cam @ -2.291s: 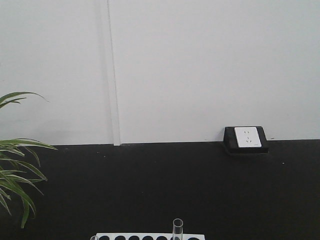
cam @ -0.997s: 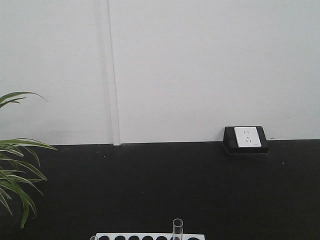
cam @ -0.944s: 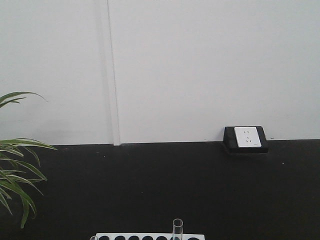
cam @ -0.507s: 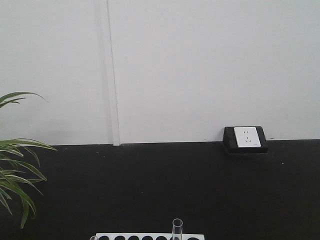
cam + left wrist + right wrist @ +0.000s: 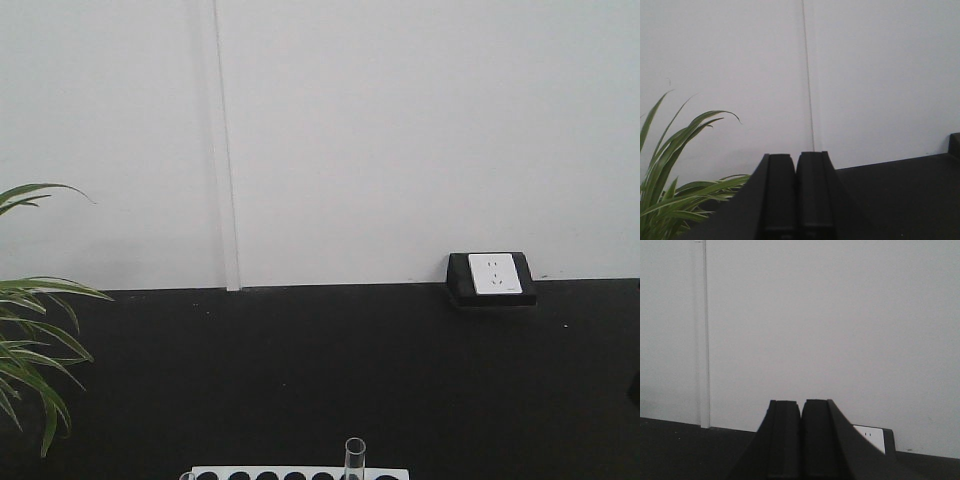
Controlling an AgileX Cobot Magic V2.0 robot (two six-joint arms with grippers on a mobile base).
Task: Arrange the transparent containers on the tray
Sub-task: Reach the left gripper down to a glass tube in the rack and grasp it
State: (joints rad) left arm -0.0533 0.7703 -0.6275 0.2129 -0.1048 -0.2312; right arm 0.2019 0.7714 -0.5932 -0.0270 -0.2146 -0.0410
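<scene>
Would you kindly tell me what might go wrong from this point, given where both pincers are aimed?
1. The left pincer and the right pincer are both shut and face the wall. Lowered that way, either might knock the glass test tube standing in the white rack instead of gripping it.
2. Plant leaves show beside the left pincer and might snag as it swings.
3. The yellow tray shows in no view, so placement cannot yet be checked.

Robot body: two wrist grippers, both matte black.
The left gripper (image 5: 796, 159) and right gripper (image 5: 801, 405) each show two flat-topped slab fingers with a thin vertical seam between them. Outer edges slope outward to a wider base. Surfaces are plain, with finer detail lost in shadow.
</scene>
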